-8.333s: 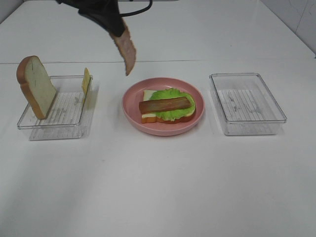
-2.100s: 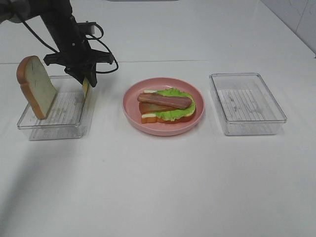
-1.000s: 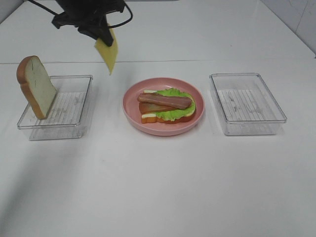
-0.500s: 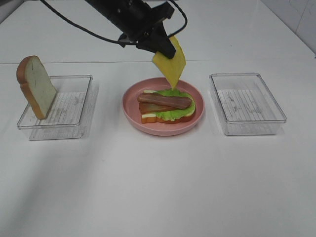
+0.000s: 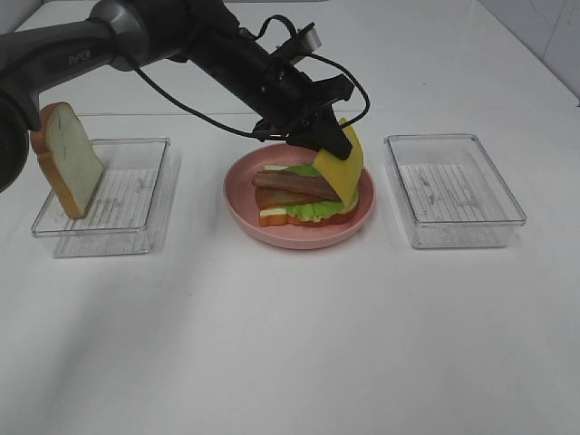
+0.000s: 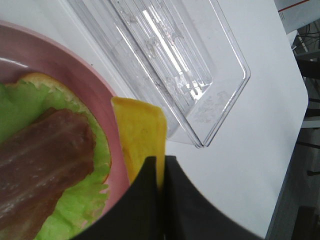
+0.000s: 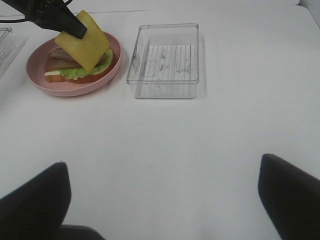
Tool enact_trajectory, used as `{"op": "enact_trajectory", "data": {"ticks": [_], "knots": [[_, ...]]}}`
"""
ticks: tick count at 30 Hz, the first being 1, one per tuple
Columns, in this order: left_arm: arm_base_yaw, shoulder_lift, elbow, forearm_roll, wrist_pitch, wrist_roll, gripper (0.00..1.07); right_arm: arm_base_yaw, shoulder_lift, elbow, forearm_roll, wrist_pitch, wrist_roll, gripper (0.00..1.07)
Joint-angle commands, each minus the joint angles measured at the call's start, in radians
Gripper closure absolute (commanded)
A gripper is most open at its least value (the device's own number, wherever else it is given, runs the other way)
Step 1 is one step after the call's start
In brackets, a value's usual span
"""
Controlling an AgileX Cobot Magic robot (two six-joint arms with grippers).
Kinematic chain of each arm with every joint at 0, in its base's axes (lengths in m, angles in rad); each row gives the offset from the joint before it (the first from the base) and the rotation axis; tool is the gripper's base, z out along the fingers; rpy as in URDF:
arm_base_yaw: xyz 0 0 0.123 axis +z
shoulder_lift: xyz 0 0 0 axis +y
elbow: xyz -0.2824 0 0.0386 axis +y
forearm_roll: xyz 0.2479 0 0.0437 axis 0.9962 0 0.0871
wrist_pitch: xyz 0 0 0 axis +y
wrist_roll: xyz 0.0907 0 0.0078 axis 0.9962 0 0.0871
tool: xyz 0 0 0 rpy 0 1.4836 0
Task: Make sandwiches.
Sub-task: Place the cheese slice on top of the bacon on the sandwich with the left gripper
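The stack [image 5: 304,199] of bread, lettuce and meat strips lies in the pink plate [image 5: 241,201] at the table's middle. The left gripper [image 5: 337,143] is clamped on the cheese [image 5: 340,169], held tilted over the stack's right side. A second bread slice [image 5: 67,158] leans in the left tray [image 5: 145,227]. The right gripper [image 7: 165,200] stands fully spread, holding nothing, near the table's front edge.

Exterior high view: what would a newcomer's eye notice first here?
The left end effector reaches over the pink plate in the middle, shut on a yellow cheese slice held tilted above the half-built sandwich. On the left, a bread slice leans in a clear tray.
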Motion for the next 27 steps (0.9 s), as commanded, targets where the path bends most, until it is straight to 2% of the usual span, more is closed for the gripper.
{"op": "enact_trajectory", "data": {"ticks": [1, 6, 18, 21, 24, 26, 27], "knots": [[-0.003, 0.007, -0.002, -0.019, -0.027, 0.004, 1.07, -0.003, -0.024, 0.001, 0.006, -0.01, -0.01, 0.11], [-0.003, 0.01, -0.002, -0.007, -0.073, 0.023, 1.07, -0.003, -0.024, 0.001, 0.006, -0.01, -0.01, 0.11], [-0.001, 0.032, -0.002, 0.038, -0.078, 0.022, 1.07, -0.003, -0.024, 0.001, 0.006, -0.01, -0.01, 0.11], [-0.001, 0.035, -0.002, 0.116, -0.08, -0.014, 1.07, -0.003, -0.024, 0.001, 0.006, -0.01, -0.01, 0.11], [-0.001, 0.034, -0.002, 0.141, -0.081, -0.025, 1.07, -0.003, -0.024, 0.001, 0.006, -0.01, -0.01, 0.11], [-0.001, 0.031, -0.002, 0.225, -0.086, -0.07, 1.07, -0.003, -0.024, 0.001, 0.006, -0.01, -0.01, 0.11], [-0.001, 0.031, -0.002, 0.225, -0.086, -0.07, 1.07, -0.003, -0.024, 0.001, 0.006, -0.01, -0.01, 0.11]]}}
